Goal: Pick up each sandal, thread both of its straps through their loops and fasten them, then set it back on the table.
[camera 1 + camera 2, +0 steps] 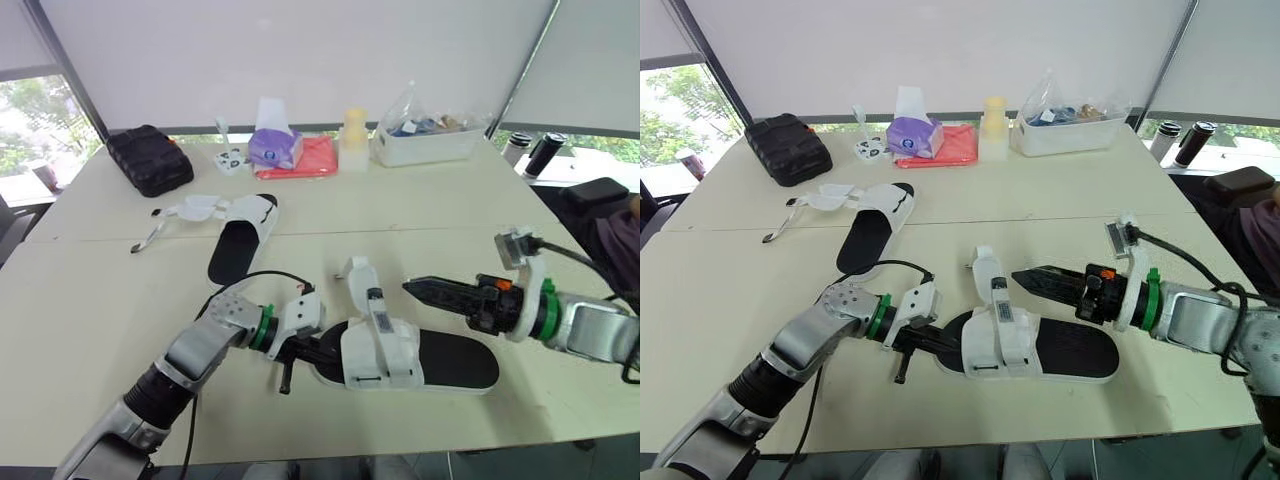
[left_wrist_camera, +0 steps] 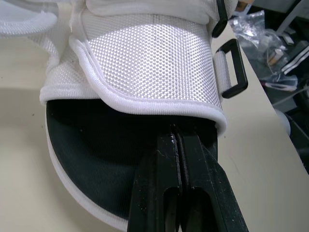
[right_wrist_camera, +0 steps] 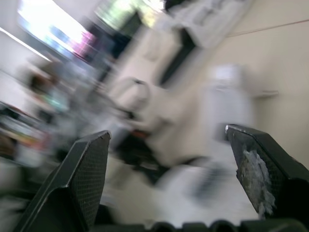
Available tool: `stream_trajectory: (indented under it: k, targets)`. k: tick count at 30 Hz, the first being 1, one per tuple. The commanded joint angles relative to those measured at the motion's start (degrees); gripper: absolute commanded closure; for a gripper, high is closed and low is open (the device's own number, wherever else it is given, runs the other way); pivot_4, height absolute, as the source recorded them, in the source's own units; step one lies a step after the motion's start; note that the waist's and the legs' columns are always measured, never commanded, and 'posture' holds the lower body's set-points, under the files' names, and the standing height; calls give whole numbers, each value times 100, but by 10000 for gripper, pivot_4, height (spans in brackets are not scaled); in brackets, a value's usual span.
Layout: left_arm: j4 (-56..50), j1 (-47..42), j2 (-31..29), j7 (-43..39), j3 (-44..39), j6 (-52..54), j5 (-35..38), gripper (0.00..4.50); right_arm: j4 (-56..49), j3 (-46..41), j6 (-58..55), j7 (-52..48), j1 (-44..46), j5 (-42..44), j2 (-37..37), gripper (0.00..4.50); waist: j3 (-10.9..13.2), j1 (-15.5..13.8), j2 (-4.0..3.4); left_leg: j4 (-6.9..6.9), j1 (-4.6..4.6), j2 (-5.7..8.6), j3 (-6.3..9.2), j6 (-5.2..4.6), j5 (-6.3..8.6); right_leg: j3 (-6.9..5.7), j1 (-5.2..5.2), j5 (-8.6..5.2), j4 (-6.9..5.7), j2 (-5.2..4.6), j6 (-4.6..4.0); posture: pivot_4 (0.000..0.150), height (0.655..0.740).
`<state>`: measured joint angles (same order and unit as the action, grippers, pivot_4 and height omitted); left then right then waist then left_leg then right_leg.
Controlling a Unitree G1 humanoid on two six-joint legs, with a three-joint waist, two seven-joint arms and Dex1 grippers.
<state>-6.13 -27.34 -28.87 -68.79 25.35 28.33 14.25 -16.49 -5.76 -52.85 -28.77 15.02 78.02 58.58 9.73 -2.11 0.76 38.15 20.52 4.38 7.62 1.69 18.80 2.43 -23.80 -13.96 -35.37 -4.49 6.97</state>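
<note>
The near sandal [image 1: 445, 362] has a black footbed and white mesh straps and lies flat near the table's front edge. Its front strap [image 1: 380, 350] is folded over the footbed, and another strap [image 1: 358, 275] stands up behind it. A black loop [image 2: 232, 68] hangs at the strap's side. My left gripper [image 1: 322, 350] is shut at the sandal's toe end, its tips hidden under the front strap's edge [image 2: 145, 104]. My right gripper [image 3: 166, 133] is open, hovering well above the table and pointing at the straps. The second sandal [image 1: 240, 240] lies farther back left with its straps [image 1: 190, 210] spread open.
Along the table's far edge stand a black case [image 1: 150, 158], a tissue box [image 1: 275, 148] on a red cloth [image 1: 318, 160], a pale bottle [image 1: 353, 135] and a clear bin [image 1: 425, 142]. Two dark bottles [image 1: 545, 152] and a dark bag [image 1: 598, 205] sit at the right.
</note>
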Motion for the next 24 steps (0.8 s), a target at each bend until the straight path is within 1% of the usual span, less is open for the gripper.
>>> stream_trajectory:
  k: [1, 3, 6, 12, 15, 17, 19, 20, 21, 22, 24]
  targets:
    - [58, -31, 31, 9, 47, -46, -58, 45000, 156, 590, 52, -696, 505, -1042, -174, 3778, 0, 5, 0, 0, 0, 0, 0, 1, 0, 0, -1, 0, -1, 0, 0, 1500, 7400]
    - [112, -45, 54, 15, 53, -81, -81, 45000, 369, 905, -45, -973, 776, -1441, -298, 3778, 0, 6, 0, 0, 2, 0, -1, 2, -1, 2, -4, 0, -3, -1, 0, 1500, 7400]
    - [141, -44, 74, 47, 48, -115, -101, 45000, 723, 1077, -197, -1291, 1031, -1808, -481, 3778, 0, -13, 0, 0, 2, 0, 0, 2, -1, 3, -5, 1, -4, -3, -1, 1500, 7400]
    - [75, 73, 69, 120, 40, -138, -96, 45000, 1042, 1084, -729, -1777, 1327, -1924, -817, 3778, 0, -6, 0, 0, 7, 2, 1, 2, -1, 3, -10, 1, -3, -5, -2, 1500, 7400]
    - [54, 117, 67, 178, 15, -141, -94, 45000, 1092, 1039, -874, -1869, 1411, -2031, -961, 11475, 0, -7, -1, 0, 7, 2, 1, 2, -1, 4, -12, 2, -6, -6, -3, 1500, 7400]
    - [39, 133, 62, 200, 12, -139, -88, 45000, 1085, 977, -989, -1920, 1431, -2058, -1026, 20516, 0, -11, -1, 0, 7, 2, 0, 2, -1, 4, -12, 2, -6, -6, -3, 1500, 7400]
    - [47, 140, 64, 217, 10, -152, -87, 45000, 1073, 928, -1127, -1965, 1454, -2042, -1075, 31715, 0, -12, -1, 0, 8, 2, 1, 2, -1, 4, -13, 2, -5, -6, -3, 1500, 7400]
    - [53, 142, 66, 223, 10, -158, -87, 45000, 1073, 895, -1189, -1978, 1460, -2026, -1103, 35529, 0, -9, -1, 0, 8, 2, 0, 2, -1, 4, -13, 2, -5, -6, -3, 1500, 7400]
    - [56, 142, 68, 227, 10, -161, -87, 45000, 1072, 864, -1238, -1988, 1464, -2024, -1129, 40905, -1, -6, -1, 0, 8, 2, 0, 2, -1, 4, -14, 2, -5, -6, -3, 1500, 7400]
    - [64, 142, 72, 232, 8, -169, -88, 45000, 1078, 810, -1299, -1984, 1462, -2004, -1155, 44782, -1, -6, -1, 0, 8, 2, 0, 2, -1, 4, -14, 2, -6, -6, -4, 1500, 7400]
    - [60, 138, 81, 246, 8, -165, -87, 45000, 1082, 694, -1408, -1987, 1453, -1977, -1185, 44782, -1, -11, -1, 0, 8, 2, 1, 2, -1, 4, -14, 2, -8, -6, -4, 1500, 7400]
